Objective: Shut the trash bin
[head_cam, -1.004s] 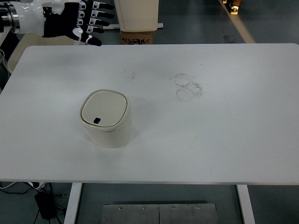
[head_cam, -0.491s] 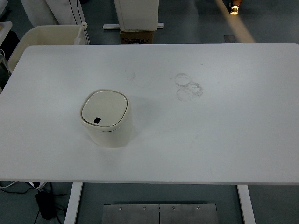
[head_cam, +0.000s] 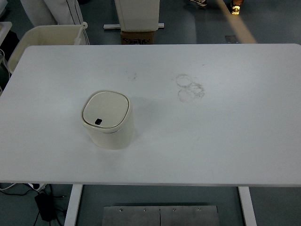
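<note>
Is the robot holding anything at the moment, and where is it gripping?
Nothing is held: no hand is in view. The bin stands alone, lid down.

A workshop or lab: bare white table point(head_cam: 225, 141), grey floor point(head_cam: 197, 28), cardboard box point(head_cam: 138, 37).

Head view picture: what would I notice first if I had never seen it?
Most likely the small cream bin, standing alone left of the middle of the white table, its lid flat down with a little dark button near the front. Next, some faint ring marks on the tabletop, farther back and to the right. No robot hand is in the picture.
</note>
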You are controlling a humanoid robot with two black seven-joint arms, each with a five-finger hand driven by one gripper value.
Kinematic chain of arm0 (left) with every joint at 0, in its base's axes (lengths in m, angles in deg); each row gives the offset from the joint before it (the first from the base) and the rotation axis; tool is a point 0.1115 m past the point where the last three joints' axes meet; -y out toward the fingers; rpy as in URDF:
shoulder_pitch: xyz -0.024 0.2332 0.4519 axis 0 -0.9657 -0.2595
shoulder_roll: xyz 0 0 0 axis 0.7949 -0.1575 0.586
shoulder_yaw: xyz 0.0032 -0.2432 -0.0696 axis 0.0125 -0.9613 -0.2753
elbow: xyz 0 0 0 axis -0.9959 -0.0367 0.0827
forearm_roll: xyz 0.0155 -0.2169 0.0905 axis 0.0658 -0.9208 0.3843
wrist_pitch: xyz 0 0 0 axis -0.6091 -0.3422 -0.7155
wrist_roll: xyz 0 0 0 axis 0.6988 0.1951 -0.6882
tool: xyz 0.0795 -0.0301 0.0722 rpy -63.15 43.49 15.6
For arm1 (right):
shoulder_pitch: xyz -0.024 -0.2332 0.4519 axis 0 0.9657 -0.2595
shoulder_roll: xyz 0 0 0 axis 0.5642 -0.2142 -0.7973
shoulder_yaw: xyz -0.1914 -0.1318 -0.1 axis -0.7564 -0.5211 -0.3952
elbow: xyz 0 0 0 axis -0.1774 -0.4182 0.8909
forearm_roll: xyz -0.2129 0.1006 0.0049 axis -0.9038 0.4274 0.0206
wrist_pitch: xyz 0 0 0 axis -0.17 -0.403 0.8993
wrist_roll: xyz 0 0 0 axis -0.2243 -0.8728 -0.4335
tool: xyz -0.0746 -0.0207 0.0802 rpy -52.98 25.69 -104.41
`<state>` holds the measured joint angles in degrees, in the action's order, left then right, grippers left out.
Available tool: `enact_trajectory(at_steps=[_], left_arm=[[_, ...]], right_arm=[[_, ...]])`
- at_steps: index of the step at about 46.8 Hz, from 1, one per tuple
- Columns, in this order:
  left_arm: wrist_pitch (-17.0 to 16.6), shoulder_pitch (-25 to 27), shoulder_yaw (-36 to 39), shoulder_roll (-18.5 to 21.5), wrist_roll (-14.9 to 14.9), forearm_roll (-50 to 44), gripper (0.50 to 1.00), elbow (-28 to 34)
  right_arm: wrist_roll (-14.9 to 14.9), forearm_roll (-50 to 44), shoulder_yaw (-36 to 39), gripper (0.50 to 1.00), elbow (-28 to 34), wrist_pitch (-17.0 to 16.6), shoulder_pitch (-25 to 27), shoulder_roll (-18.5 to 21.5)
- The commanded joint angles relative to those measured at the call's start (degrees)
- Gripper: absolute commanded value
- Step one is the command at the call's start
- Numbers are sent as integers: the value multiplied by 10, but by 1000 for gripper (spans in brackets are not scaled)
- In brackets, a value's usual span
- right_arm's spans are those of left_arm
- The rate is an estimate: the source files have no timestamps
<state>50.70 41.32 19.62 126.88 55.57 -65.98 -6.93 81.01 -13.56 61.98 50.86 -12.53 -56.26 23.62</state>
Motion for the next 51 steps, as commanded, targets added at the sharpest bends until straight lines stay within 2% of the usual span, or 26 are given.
enact_trajectory(at_steps=[1, 5, 19, 31, 51], left_arm=[[0, -10, 0, -3, -26, -11, 1000, -30], [0, -23, -4, -4, -41, -29, 1000, -49], [-1, -99, -38, -1, -42, -98, 1000, -57], [0, -181, -96, -1, -43, -100, 1000, -57], [0, -271, -103, -4, -44, -101, 1000, -57]], right_arm=[[0, 0, 0, 991, 0, 0, 0, 0], [0, 0, 0, 991, 0, 0, 1, 0], [0, 0, 0, 991, 0, 0, 1, 0], [0, 0, 0, 991, 0, -1, 3, 0], [0, 0, -1, 991, -4, -1, 3, 0]])
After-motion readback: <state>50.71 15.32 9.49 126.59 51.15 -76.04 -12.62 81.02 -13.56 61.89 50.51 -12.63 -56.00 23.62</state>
